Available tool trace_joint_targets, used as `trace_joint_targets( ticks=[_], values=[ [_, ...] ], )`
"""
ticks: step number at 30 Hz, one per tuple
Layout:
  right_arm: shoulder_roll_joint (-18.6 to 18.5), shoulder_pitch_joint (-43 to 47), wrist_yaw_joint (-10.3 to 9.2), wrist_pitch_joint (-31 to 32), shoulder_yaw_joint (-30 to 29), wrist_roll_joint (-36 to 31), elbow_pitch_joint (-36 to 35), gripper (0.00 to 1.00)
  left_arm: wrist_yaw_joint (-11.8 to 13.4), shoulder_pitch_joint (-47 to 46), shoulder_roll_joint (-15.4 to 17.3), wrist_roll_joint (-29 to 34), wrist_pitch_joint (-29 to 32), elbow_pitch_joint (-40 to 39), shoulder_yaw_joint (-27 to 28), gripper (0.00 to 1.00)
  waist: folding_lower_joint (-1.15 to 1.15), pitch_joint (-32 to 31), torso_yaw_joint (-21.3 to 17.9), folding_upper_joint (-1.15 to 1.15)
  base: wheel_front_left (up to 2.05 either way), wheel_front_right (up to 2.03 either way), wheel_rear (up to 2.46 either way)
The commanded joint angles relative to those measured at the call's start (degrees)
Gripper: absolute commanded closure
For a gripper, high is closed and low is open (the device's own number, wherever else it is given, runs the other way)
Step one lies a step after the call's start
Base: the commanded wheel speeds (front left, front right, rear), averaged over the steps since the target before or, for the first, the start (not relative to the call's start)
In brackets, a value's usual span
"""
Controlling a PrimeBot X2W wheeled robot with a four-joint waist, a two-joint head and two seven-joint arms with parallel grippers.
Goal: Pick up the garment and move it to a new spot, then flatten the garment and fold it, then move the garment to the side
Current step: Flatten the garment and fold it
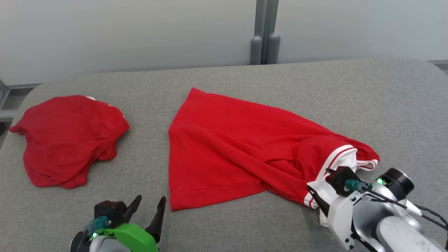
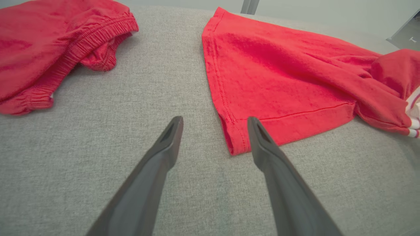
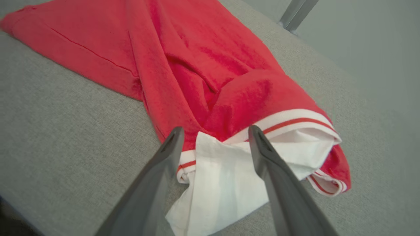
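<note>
Here the red shirt (image 1: pixel 238 150) lies across the middle of the grey padded table (image 1: pixel 402 105). Its straight hem is toward the robot's left and fairly flat. Its other end is bunched up toward the right, near the front edge. At that bunched end a white band with red stripes (image 3: pixel 295 118) curls over, and a flap of plain white cloth (image 3: pixel 223 190) spills out onto the table.

The right gripper (image 3: pixel 215 131) is at that end with its 2 dark fingers spread wide, 1 on each side of the white flap. The jaws are not pinched on the cloth. Whether the fingertips touch the fabric I cannot tell.

The left gripper (image 1: pixel 150 199) is low at the front of the table, also fully spread and holding nothing. In the left wrist view its right-hand finger sits just beside the near corner of the shirt's hem, and the other finger is over bare table.

A second red garment (image 1: pixel 66 140) lies crumpled at the far left of the table, well apart from the shirt, with a gathered elastic band along 1 edge. Behind the table stands a pale wall with a grey post (image 1: pixel 265 35).
</note>
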Motion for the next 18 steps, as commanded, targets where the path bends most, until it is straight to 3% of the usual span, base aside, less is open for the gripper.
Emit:
trace_joint_targets(
  ticks=[1,5,9,18],
  values=[
    [-2.2,-1.2,-0.04,2.9,1.5,1.1,-2.5,0.00,0.3,-1.4,-0.4,-0.5,1.2,-0.3,0.0,0.00,0.00,0.9,0.2,0.00,0.00,0.00,0.00],
    [-8.9,-3.9,-0.04,11.5,5.8,6.0,-10.0,0.00,0.9,-3.6,-0.5,-1.0,5.5,-0.5,-0.8,0.00,0.00,2.3,0.2,0.00,0.00,0.00,0.00],
    [-13.9,-6.3,-0.04,16.3,7.9,9.9,-12.8,0.00,1.2,-5.8,-1.2,-1.5,8.6,-0.9,-1.6,0.00,0.00,3.9,0.5,0.00,0.00,0.00,0.00],
    [-17.8,-10.8,-0.04,18.7,12.8,15.0,-10.4,0.00,1.2,-8.4,-1.3,-2.7,12.8,-1.3,-2.8,0.00,0.00,6.6,0.8,0.00,0.00,0.00,0.00]
  ],
)
